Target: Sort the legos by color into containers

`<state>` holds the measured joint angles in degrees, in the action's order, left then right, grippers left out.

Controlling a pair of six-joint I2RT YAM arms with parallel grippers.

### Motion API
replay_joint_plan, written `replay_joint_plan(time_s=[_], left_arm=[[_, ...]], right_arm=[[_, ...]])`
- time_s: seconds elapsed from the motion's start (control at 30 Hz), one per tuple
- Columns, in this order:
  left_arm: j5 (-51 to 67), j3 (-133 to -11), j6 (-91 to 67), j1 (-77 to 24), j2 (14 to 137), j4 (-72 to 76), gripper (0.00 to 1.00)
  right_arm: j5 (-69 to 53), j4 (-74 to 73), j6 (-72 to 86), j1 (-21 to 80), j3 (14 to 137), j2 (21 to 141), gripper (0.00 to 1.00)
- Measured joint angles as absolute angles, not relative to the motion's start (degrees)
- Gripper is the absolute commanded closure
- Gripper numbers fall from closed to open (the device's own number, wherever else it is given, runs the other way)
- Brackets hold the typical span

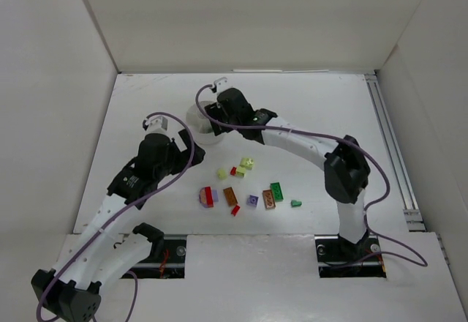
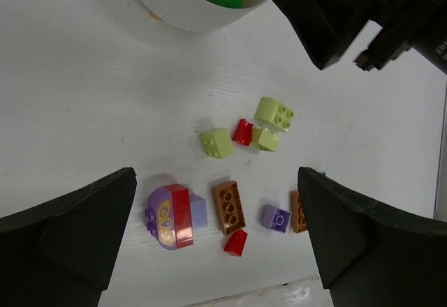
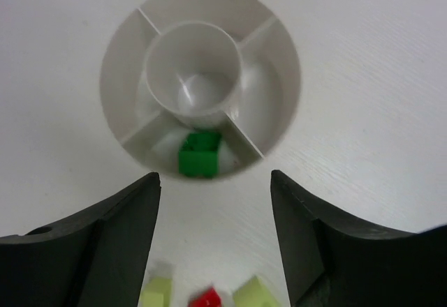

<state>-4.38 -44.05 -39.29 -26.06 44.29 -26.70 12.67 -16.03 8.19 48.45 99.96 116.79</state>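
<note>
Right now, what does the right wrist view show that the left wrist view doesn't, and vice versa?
Only right wrist: the inside of the tub, with its central cylinder and spokes. Only left wrist: an orange-brown brick, a lavender brick, the red-and-lavender stack and the right arm. Both: the tub wall, the green brick in it, and pale yellow bricks flanking a red one.

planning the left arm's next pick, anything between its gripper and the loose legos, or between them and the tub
Nothing visible between the open left gripper and the legos under it. The right gripper hangs over the tub, likely in the way.
</note>
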Motion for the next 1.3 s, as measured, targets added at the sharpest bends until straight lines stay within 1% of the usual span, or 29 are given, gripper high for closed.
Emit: replay_joint_plan(time_s=[0.03,0.07,0.1,0.17,0.2,0.3,0.4,0.47,0.57,0.63,0.77,0.83,0.9,0.93,1.13,1.3], left_arm=[[-3.4,-44.1,-38.7,-26.0,44.3,-26.5,0.0],[-2.5,-44.1,-38.2,-26.0,44.6,-26.1,0.04],[-1.3,-44.3,-37.7,-26.2,45.1,-25.6,0.04],[0.9,-45.0,-36.4,-27.9,47.7,-24.1,0.05],[1.4,-45.4,-35.9,-30.1,49.5,-22.9,0.05],[0.5,-47.5,-34.6,-40.9,56.6,-20.3,0.02],[-3.7,-52.3,-33.2,-54.2,65.6,-18.5,0.02],[-5.0,-56.6,-32.5,-60.1,72.1,-18.0,0.02],[-6.8,-63.4,-32.9,-63.2,81.6,-17.6,0.05],[-8.3,-67.2,-34.8,-63.7,87.4,-18.1,0.11],[-11.1,-72.6,-41.1,-64.5,96.3,-21.1,0.16],[-11.9,-75.0,-44.2,-65.0,99.8,-22.4,0.16],[-12.5,-77.2,-47.5,-65.8,102.8,-23.6,0.18],[-12.8,-78.1,-49.0,-66.2,104.0,-23.9,0.25],[-14.9,-80.8,-58.1,-67.2,109.5,-25.0,0.25],[-18.2,-80.9,-63.7,-67.0,111.7,-26.1,0.25]], right_arm=[[14.1,-16.5,9.0,48.2,97.9,114.6,0.28],[15.6,-18.0,10.7,48.0,94.7,110.6,0.26],[16.4,-18.7,11.4,47.7,93.4,108.8,0.26],[18.2,-20.1,14.5,45.8,86.7,100.5,0.23],[18.6,-20.5,16.3,44.1,82.5,95.3,0.16],[20.2,-23.0,20.4,35.7,70.6,79.7,0.0],[24.0,-28.3,23.0,27.2,62.4,65.1,0.0],[25.2,-31.7,24.1,25.3,59.3,57.2,0.0],[26.5,-36.9,25.3,23.7,57.5,48.2,0.0],[27.2,-39.9,26.0,22.4,56.5,43.5,0.0],[28.1,-44.2,26.9,20.5,55.1,37.7,0.0],[28.1,-45.4,27.1,20.3,54.7,36.8,0.0],[28.2,-46.5,27.3,20.2,54.5,37.1,0.0],[28.2,-47.0,27.2,20.2,54.5,37.6,0.0],[27.4,-47.8,25.7,20.2,54.1,40.8,0.0],[25.0,-47.7,24.1,20.2,50.8,39.2,0.0]])
